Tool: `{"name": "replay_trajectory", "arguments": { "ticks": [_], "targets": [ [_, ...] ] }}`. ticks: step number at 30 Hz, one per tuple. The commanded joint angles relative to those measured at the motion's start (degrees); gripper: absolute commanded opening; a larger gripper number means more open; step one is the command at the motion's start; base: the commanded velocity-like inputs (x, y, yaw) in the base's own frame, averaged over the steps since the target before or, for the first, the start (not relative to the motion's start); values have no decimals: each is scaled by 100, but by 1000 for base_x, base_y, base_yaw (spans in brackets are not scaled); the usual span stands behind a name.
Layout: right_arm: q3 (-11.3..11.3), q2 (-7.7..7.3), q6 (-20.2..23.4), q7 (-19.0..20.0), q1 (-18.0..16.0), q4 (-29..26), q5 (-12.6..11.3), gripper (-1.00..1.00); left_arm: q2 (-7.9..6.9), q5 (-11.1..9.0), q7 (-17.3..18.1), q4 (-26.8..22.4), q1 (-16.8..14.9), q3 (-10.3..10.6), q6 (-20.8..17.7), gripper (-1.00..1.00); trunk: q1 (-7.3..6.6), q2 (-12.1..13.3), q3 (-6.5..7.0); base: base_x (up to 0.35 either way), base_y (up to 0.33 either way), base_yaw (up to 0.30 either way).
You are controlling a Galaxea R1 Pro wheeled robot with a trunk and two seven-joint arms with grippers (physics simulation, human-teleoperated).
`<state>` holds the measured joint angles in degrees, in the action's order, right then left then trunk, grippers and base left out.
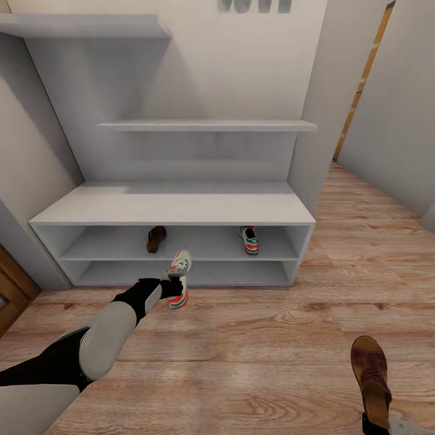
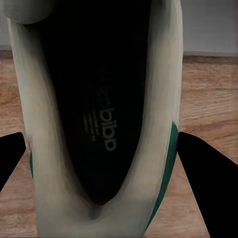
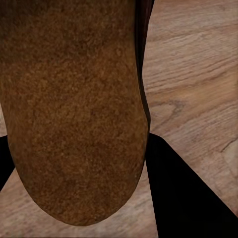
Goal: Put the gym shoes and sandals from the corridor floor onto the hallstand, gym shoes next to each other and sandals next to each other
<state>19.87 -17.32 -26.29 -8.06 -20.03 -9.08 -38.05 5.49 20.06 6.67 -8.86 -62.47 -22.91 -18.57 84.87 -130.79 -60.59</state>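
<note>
Between the dark fingers (image 2: 10, 158) of the left gripper (image 1: 171, 289) a white gym shoe (image 1: 179, 279) is sitting clamped at its heel, its long axis running up and away toward the hallstand (image 1: 175, 208), toe highest. Behind it, a sandal (image 1: 156, 238) and the second gym shoe (image 1: 249, 239) are resting well apart on the upper open shelf, lying front to back. At the lower right, the right gripper (image 1: 373, 425) is gripping the other sandal (image 1: 371, 377), toe pointing away, above the corridor floor (image 1: 254, 350) between pale walls.
</note>
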Motion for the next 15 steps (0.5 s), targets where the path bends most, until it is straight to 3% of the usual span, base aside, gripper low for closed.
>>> {"name": "replay_trajectory", "arguments": {
  "ticks": [1,7,11,15],
  "targets": [
    [48,-2,-6,-32,-1,-6,-31,-100,4,64,31,-18,-2,-43,-42,-100,-1,-2,-5,0,0,0],
    [55,36,-7,-29,-1,-7,-24,-100,-7,68,-61,-17,64,-15,-25,-100,-1,-2,-5,5,0,0],
    [59,57,-8,-29,-1,-6,-20,-100,-6,70,-116,-18,88,25,3,-100,-1,-2,-5,180,-77,0],
    [60,61,-8,-29,-1,-6,-19,-100,-4,76,-134,-17,86,380,23,-100,-1,-2,-5,257,-151,0]
  ]
}}
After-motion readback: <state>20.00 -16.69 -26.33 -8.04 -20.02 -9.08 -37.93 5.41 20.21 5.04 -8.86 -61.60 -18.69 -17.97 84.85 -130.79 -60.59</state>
